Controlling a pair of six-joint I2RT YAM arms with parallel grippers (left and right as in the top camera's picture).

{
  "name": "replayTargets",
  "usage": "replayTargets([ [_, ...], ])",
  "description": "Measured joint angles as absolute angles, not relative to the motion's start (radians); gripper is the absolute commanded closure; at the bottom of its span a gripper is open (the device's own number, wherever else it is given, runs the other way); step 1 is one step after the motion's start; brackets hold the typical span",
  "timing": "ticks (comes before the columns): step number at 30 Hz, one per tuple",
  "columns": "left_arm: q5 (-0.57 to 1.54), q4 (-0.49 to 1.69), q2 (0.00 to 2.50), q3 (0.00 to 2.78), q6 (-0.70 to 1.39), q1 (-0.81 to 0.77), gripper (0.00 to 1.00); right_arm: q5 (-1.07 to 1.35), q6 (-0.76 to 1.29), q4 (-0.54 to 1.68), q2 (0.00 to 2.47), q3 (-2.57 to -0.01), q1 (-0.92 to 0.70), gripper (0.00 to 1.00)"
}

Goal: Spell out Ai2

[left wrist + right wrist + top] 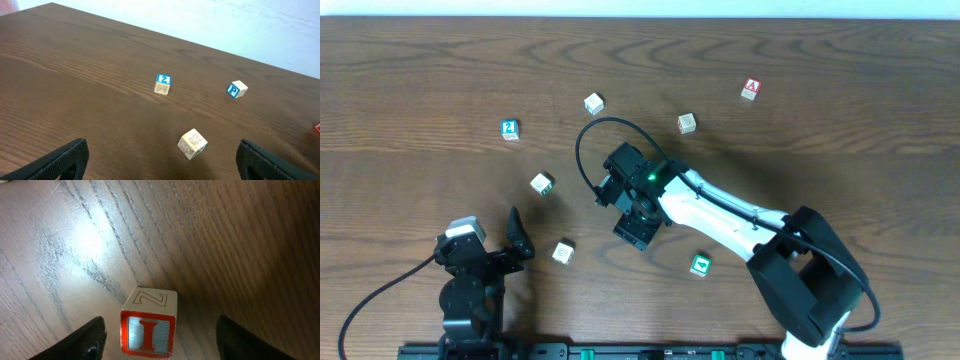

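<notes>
A block with a red letter I (pixel 149 323) stands on the table, a Z on its side face. My right gripper (pixel 160 347) is open, with a finger on each side of the block and a gap on both sides. From overhead the right gripper (pixel 612 190) covers this block. The red A block (pixel 751 89) lies at the far right. The blue 2 block (pixel 509 129) lies at the far left and also shows in the left wrist view (pixel 163 83). My left gripper (pixel 515 240) is open and empty near the front left, and its fingers frame the left wrist view (pixel 162 170).
Other letter blocks lie scattered: a P block (pixel 236 89), a 5 block (pixel 192 143), a green block (pixel 700 265), and pale blocks (pixel 687 123) (pixel 563 251). A black cable (pixel 582 150) loops above the right wrist.
</notes>
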State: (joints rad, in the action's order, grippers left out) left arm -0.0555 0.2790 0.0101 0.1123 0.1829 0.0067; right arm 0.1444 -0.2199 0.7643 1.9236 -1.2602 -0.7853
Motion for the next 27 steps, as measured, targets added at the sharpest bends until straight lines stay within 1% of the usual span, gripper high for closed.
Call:
replayTargets([
  [6,-0.056,0.279,0.01,0.112,0.183,0.007,0.05,0.149,-0.22,0.761,1.924,-1.259,-0.785,0.32],
  [13,-0.056,0.279,0.01,0.112,0.183,0.007,0.05,0.15,-0.22,0.753,1.925,-1.239,-0.785,0.35],
  [15,-0.056,0.279,0.01,0.112,0.183,0.007,0.05,0.15,-0.221,0.75,1.928,-1.237,-0.785,0.39],
  [18,-0.056,0.279,0.01,0.112,0.183,0.007,0.05,0.15,-0.22,0.748,1.945,-1.236,-0.786,0.41],
  [27,-0.056,0.279,0.01,0.112,0.183,0.007,0.05,0.149,-0.22,0.729,1.959,-1.237,-0.794,0.41],
])
